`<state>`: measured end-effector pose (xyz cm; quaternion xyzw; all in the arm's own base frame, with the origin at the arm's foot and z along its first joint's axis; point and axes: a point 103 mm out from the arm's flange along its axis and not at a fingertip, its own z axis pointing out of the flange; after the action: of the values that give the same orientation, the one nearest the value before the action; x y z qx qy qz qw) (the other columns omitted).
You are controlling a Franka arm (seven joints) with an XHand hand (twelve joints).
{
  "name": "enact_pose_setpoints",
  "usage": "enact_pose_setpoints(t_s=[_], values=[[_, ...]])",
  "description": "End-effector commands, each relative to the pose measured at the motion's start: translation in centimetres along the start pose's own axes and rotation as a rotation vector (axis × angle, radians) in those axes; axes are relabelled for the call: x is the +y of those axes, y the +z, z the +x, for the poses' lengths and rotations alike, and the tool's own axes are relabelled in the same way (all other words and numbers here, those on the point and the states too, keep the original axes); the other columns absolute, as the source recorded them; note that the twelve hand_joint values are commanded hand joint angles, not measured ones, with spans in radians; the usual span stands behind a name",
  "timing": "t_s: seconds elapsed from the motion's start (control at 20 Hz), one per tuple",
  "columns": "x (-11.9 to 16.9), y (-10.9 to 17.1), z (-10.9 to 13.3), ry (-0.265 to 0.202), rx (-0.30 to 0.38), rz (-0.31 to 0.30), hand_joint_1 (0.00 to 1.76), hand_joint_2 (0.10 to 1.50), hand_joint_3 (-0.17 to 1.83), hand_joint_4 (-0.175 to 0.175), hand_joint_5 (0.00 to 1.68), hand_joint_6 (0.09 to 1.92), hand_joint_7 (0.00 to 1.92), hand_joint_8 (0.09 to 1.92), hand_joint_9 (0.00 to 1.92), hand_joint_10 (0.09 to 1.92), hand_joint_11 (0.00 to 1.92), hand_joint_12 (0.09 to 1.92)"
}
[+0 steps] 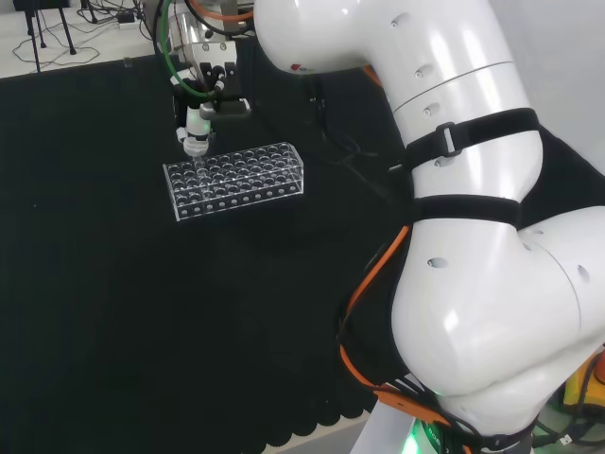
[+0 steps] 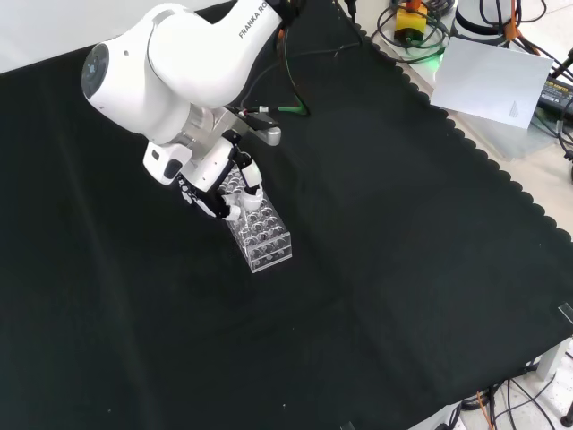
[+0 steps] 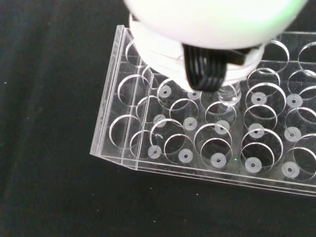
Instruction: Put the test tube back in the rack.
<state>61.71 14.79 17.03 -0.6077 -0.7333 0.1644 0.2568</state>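
You see the black and white robot hand (image 1: 196, 128) positioned above the left end of the clear plastic test tube rack (image 1: 255, 180) in the head view. In the front view, the hand (image 2: 215, 184) sits at the far, upper end of the rack (image 2: 265, 240), beneath the white arm link.

The rack is a rectangular clear block with rows of round holes. It rests flat on the surface (image 1: 113, 312), which is covered with black cloth. In the head view, its long side runs left to right, with a slight tilt upward toward the right.

Note the hand's state: in the head and front views its fingers are curled inward and closed around a thin clear glass test tube (image 1: 198, 163). The tube points downward from the fingers toward the rack.

In the wrist view, the rounded lower end of the test tube (image 3: 228, 94) appears just below the blurred white part of the hand (image 3: 212, 24). It lies over a hole in an inner row near the rack's end wall (image 3: 111, 103). You cannot tell from these views whether the tube tip has entered the hole or is just above the rack's top plate.

The holes of the rack that show in the wrist view are empty.
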Motion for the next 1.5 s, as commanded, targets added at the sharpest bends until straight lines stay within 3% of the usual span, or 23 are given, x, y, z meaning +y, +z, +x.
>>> enact_pose_setpoints(t_s=[0.05, 0.1, 0.2, 0.3, 0.4, 0.85, 1.5], values=[[-0.6, -0.3, -0.3, -0.028, 0.038, 0.012, 1.39, 0.66, 0.58, -0.175, 1.32, 0.52, 1.38, 0.6, 1.41, 0.32, 0.81, 1.23], [-0.9, -0.6, -0.3, -0.04, 0.042, 0.006, 1.33, 0.65, 0.55, -0.175, 1.2, 0.58, 1.29, 0.68, 1.31, 0.5, 0.69, 1.3], [-1.4, -1.4, -0.4, -0.059, 0.042, -0.009, 1.24, 0.54, 0.66, -0.137, 0.9, 0.73, 0.99, 0.88, 1.06, 0.76, 0.47, 1.41], [-2.0, -2.3, -0.2, -0.077, 0.042, -0.025, 1.18, 0.47, 0.74, -0.103, 0.7, 0.83, 0.77, 1.0, 0.88, 0.89, 0.34, 1.47], [-2.6, -3.2, 0.0, -0.09, 0.044, -0.039, 1.15, 0.45, 0.76, -0.085, 0.6, 0.86, 0.65, 1.03, 0.79, 0.93, 0.27, 1.49], [-6.8, -7.2, 0.1, -0.127, 0.041, -0.115, 1.13, 0.45, 0.74, -0.069, 0.54, 0.84, 0.55, 1.03, 0.72, 0.95, 0.2, 1.52], [-13.2, -12.0, -0.5, -0.118, 0.054, -0.241, 1.11, 0.46, 0.72, -0.068, 0.54, 0.83, 0.55, 1.03, 0.71, 0.95, 0.19, 1.53]])
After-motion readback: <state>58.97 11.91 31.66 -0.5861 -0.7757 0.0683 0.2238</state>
